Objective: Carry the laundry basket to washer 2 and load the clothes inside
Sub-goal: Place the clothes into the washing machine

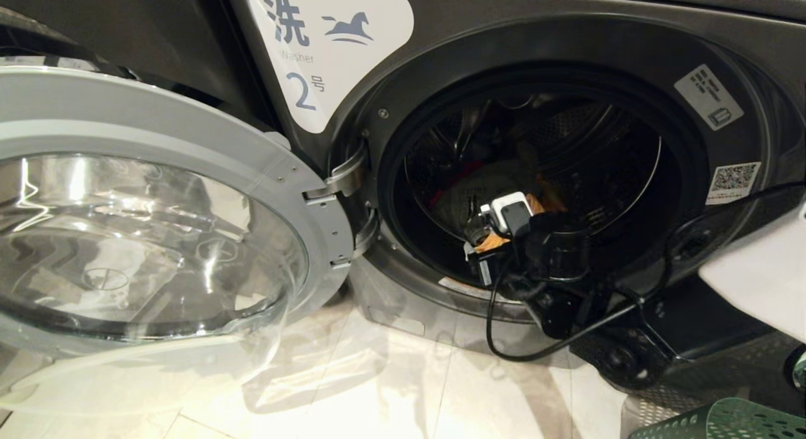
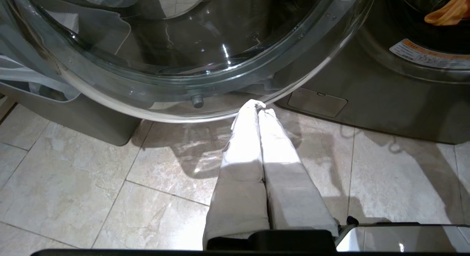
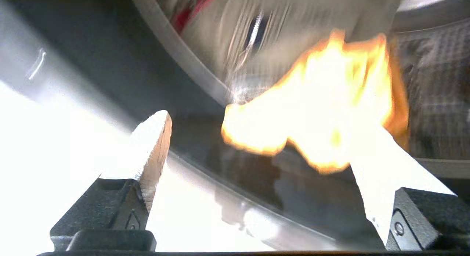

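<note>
On the left, the round glass door (image 1: 145,237) of washer 2 (image 1: 327,42) stood swung fully open over the tiled floor (image 1: 390,388). The left end effector (image 2: 257,107) hung low just beside the door's lower rim, its white fingers pressed together and holding nothing; it was best left parked there, clear of the opening.

Toward the middle, the drum mouth (image 1: 535,174) was open, and the right end effector (image 1: 488,240) reached over its lower lip. Its fingers (image 3: 154,145) were spread wide, with the yellow-orange garment (image 3: 319,112) between and beyond them, apparently let go. That garment lay partly on the near lip rather than deep in the drum, beside the grey-green garment (image 1: 478,190) and a strip of pink-red garment (image 1: 456,177) further in. To finish the release well, the open fingers would likely need to nudge the orange cloth further in before backing straight out, so nothing trails over the door seal or snags on a fingertip.

At the far right, only a corner of the laundry basket (image 1: 724,420) showed on the floor, near the machine; whether clothes remained in it could not be told.
</note>
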Motion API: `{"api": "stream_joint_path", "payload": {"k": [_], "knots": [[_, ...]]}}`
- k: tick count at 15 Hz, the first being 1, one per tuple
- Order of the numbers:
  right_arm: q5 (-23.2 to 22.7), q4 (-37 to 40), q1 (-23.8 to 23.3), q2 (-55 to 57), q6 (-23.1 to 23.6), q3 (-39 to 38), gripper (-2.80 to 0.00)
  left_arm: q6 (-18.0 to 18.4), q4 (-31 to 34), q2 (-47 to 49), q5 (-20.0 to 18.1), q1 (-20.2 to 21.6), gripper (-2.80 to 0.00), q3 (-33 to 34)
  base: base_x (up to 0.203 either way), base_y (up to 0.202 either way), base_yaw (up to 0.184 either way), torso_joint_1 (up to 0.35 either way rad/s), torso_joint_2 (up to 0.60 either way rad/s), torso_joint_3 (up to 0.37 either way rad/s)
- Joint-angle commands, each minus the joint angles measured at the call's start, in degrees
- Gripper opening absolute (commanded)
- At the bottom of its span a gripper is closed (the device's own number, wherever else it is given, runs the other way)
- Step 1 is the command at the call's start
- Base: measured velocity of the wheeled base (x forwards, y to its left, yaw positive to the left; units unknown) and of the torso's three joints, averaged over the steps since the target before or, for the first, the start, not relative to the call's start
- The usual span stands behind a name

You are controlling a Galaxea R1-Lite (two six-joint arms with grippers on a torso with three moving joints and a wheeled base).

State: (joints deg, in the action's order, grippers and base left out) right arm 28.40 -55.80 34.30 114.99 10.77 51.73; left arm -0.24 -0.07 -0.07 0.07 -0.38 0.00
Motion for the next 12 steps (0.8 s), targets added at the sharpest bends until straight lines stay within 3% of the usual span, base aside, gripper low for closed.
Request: {"api": "stream_joint_path", "payload": {"k": [1,5,6,7,9,12], "knots": [[0.0,1.3,1.2,-8.2,-0.5,-7.8,0.00,0.0,0.0,0.1,0.0,0.0,-2.80,0.0,0.000,0.000,0.000,0.000,0.00,0.000],[0.1,5.2,1.7,-22.2,-2.3,-23.9,0.00,0.0,0.0,0.1,0.0,-0.1,-2.80,0.0,0.000,0.000,0.000,0.000,0.00,0.000],[0.5,7.0,1.7,-26.1,-2.7,-27.9,-1.29,0.0,0.0,0.1,0.0,0.0,-2.80,0.0,0.000,0.000,0.000,0.000,0.00,0.000],[1.6,8.7,1.7,-30.3,-3.4,-31.5,-2.80,0.0,0.0,0.1,0.0,0.0,-2.80,0.0,0.000,0.000,0.000,0.000,0.00,0.000],[3.8,10.6,0.6,-37.8,-4.3,-37.2,-2.80,0.0,0.0,0.1,0.0,-0.1,-2.80,0.0,0.000,0.000,0.000,0.000,0.00,0.000],[5.0,12.1,-5.1,-47.0,-4.5,-47.9,-2.80,0.0,0.0,0.1,0.0,0.0,-2.80,0.0,0.000,0.000,0.000,0.000,0.00,0.000]]}}
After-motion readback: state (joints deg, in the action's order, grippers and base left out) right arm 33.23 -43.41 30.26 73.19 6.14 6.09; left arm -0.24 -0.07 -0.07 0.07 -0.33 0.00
